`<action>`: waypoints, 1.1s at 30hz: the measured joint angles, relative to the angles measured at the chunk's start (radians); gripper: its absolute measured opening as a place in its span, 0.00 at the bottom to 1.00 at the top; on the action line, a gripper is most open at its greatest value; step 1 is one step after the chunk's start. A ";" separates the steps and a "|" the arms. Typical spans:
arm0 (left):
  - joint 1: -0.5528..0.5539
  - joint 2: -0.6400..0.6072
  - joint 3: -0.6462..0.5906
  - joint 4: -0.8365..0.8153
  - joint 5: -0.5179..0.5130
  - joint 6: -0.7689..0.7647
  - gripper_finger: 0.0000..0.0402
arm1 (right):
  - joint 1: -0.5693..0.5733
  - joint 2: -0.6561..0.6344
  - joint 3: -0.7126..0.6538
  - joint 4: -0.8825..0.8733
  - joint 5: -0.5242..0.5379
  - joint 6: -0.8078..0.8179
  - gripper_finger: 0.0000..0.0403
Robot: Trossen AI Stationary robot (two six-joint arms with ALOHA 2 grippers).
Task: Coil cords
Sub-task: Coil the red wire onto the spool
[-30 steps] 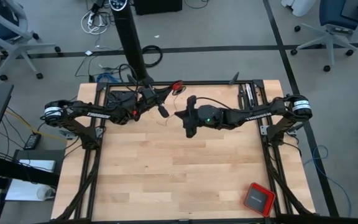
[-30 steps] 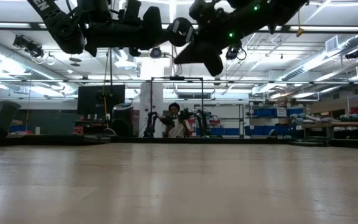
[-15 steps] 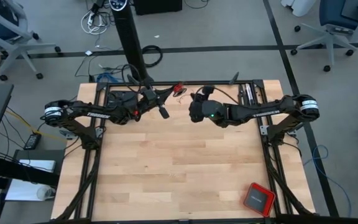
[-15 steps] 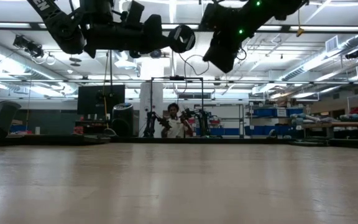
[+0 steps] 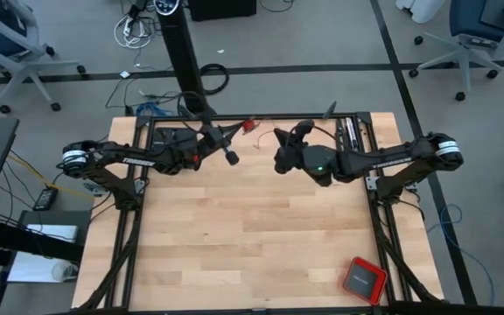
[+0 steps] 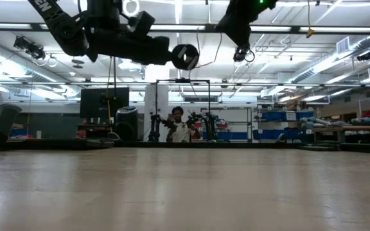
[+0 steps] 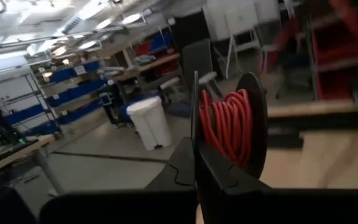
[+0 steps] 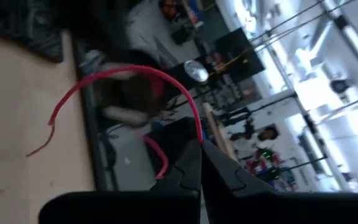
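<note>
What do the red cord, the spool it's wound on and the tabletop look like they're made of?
Red cord: probably plastic-insulated wire; thin, smooth, evenly red, and its loose end holds springy curves. Spool: dark matte discs, likely plastic, though metal can't be excluded. Table: pale wood, butcher-block style, with visible strips and grain.

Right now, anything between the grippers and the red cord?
Nothing visible. The left gripper is shut on a black spool wound with the red cord. The right gripper is shut on the cord's loose end. Both are raised above the table's far edge.
</note>
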 joint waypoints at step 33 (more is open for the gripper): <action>-0.003 0.000 0.000 -0.008 0.087 -0.112 0.00 | -0.169 0.189 0.000 0.370 -0.874 0.442 0.00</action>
